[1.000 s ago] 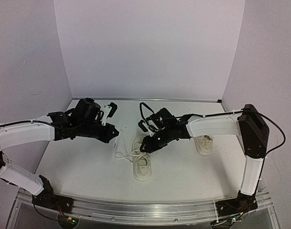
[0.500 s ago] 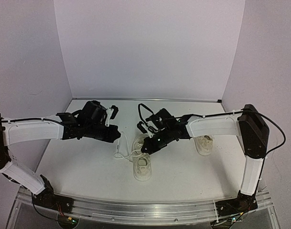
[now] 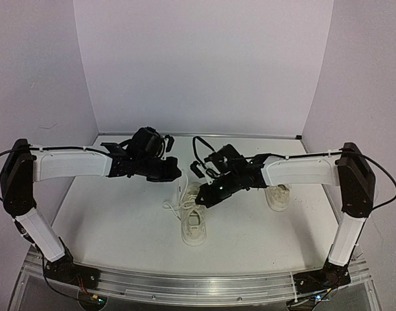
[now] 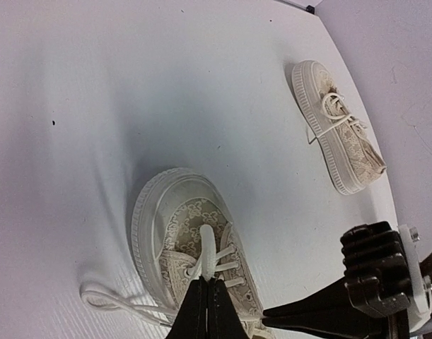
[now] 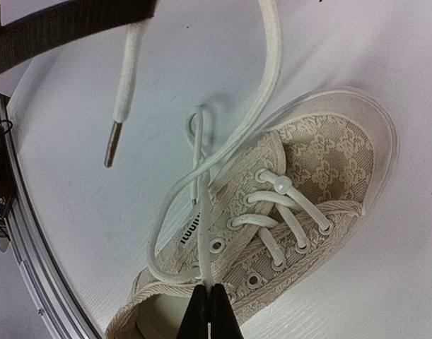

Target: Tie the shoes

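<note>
White lace [image 5: 273, 42] leads into my left arm's fingers [image 4: 196, 314], pressed together on one strand above the nearer shoe [image 3: 194, 225], which sits mid-tabletop [image 3: 120, 220] between the arms. My right arm's fingers [image 5: 201, 311] are pinched together on another strand at that shoe's collar. The second shoe [image 3: 277, 194] lies further right, apart, beside the right arm.

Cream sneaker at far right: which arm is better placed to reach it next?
Right, likely. That cream fabric sneaker lies beside the right arm's forearm; the left gripper is farther, over the middle cream sneaker, whose white laces it and the right gripper pinch.
</note>
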Controlling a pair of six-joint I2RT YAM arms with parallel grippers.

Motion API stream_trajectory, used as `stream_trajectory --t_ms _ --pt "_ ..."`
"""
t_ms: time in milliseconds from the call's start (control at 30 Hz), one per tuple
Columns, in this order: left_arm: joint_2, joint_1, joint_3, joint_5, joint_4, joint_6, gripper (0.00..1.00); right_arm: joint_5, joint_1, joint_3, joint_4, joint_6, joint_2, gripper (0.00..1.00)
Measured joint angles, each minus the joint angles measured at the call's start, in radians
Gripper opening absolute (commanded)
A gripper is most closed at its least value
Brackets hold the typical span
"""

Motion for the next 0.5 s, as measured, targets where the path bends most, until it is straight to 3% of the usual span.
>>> stream_trajectory --t_ms 500 --pt "0.179 -0.001 0.093 0.09 0.043 -0.187 0.0 0.007 0.0 -0.063 0.05 -0.002 -0.041 0.0"
